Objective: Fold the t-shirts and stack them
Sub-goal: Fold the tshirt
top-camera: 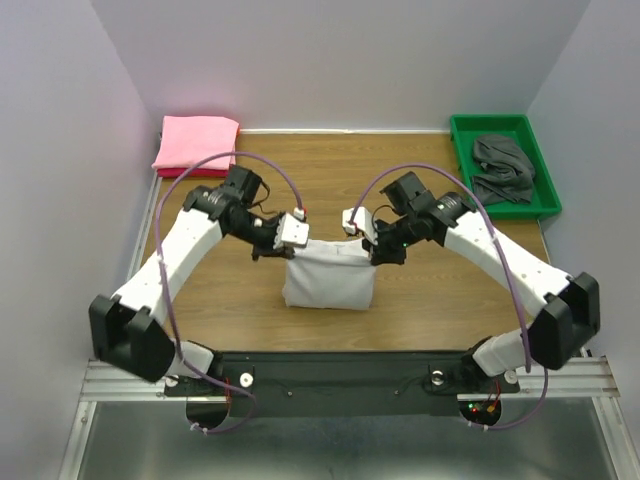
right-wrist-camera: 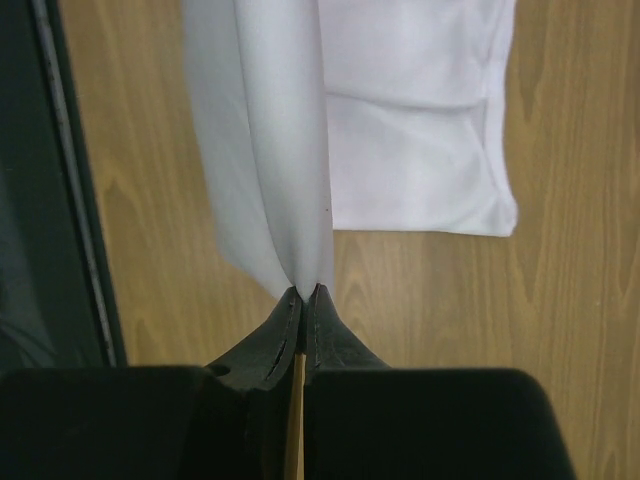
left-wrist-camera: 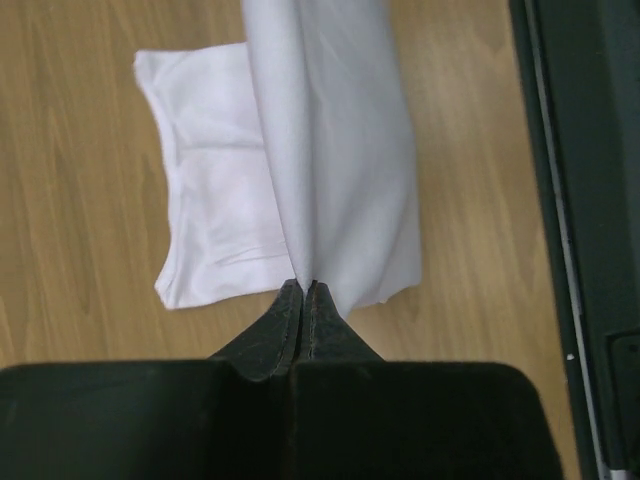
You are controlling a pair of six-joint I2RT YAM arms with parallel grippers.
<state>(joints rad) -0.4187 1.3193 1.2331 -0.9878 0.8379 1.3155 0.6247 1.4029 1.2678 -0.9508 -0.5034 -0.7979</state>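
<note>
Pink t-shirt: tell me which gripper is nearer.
Left. The left gripper sits diagonally near-right of the pink t-shirt; the right gripper is even farther right.

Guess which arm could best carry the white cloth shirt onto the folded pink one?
Probably left: the left gripper pinches the white cloth t-shirt on the side nearer the folded pink t-shirt.

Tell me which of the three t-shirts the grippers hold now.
The white t-shirt, mid-table: left gripper and right gripper each pinch its raised edge. The pink t-shirt lies folded far left; the dark grey t-shirt sits in the green tray.
</note>
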